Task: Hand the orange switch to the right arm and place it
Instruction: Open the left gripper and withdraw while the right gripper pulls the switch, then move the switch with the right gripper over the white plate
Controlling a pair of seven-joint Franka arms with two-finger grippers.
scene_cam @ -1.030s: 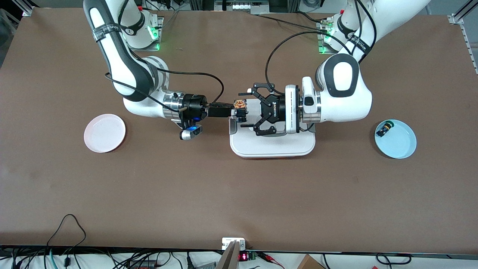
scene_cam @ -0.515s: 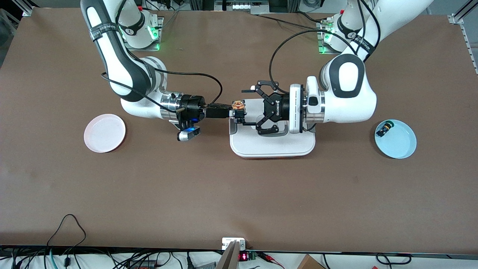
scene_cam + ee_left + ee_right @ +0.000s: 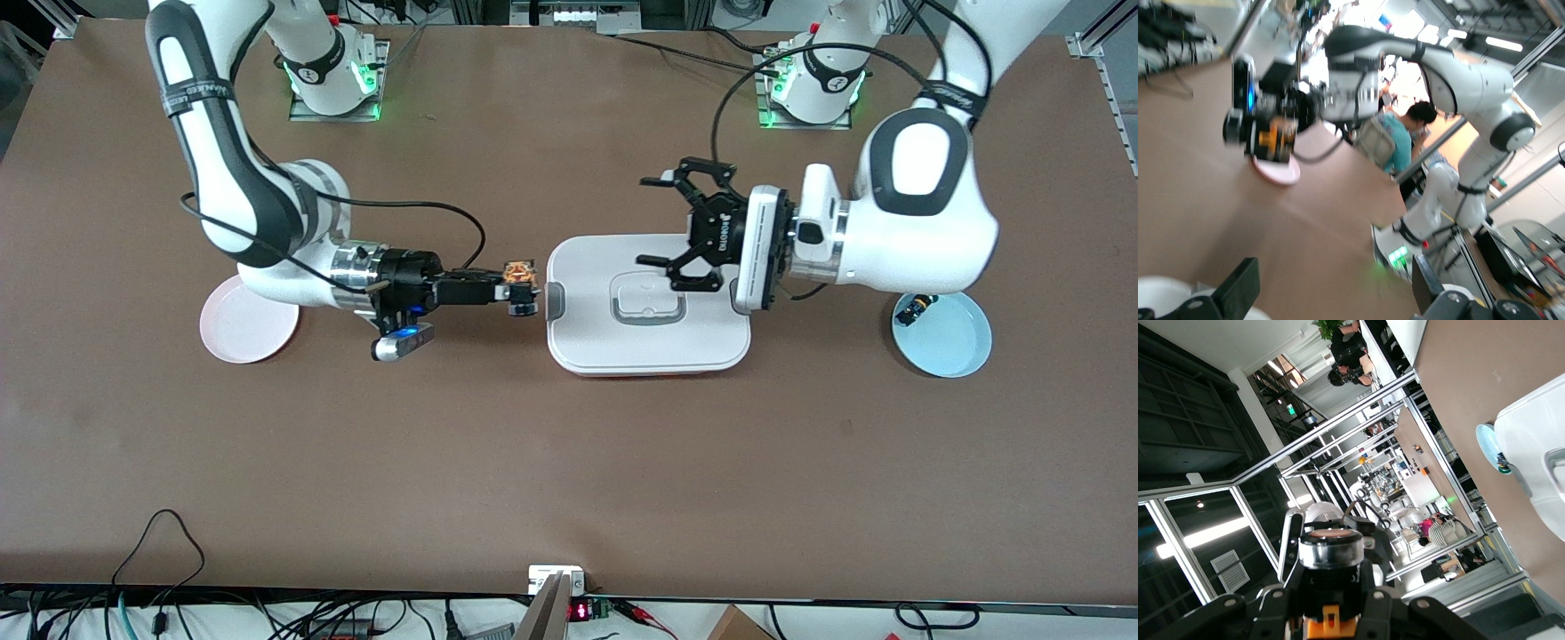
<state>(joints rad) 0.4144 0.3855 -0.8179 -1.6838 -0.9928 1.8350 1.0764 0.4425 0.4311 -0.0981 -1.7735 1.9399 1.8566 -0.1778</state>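
Brown matte tabletop [image 3: 569,462], wide, with cables along the edge nearest the front camera. Toward the right arm's end, a round pale pink plate [image 3: 247,324], partly under the white right arm [image 3: 231,191]. Slim black right gripper [image 3: 514,286] in the air over bare table between that plate and a white rectangular lidded container [image 3: 649,342], fingers clamped on the orange switch [image 3: 519,275]: a tiny black boxy body, orange end with a round silvery rim. Over the container's edge nearest the bases, wide black linkage left gripper [image 3: 653,222], fingers spread, holding nothing. Toward the left arm's end, a round light blue plate [image 3: 951,342] with a small black green-capped switch [image 3: 916,308] in it.
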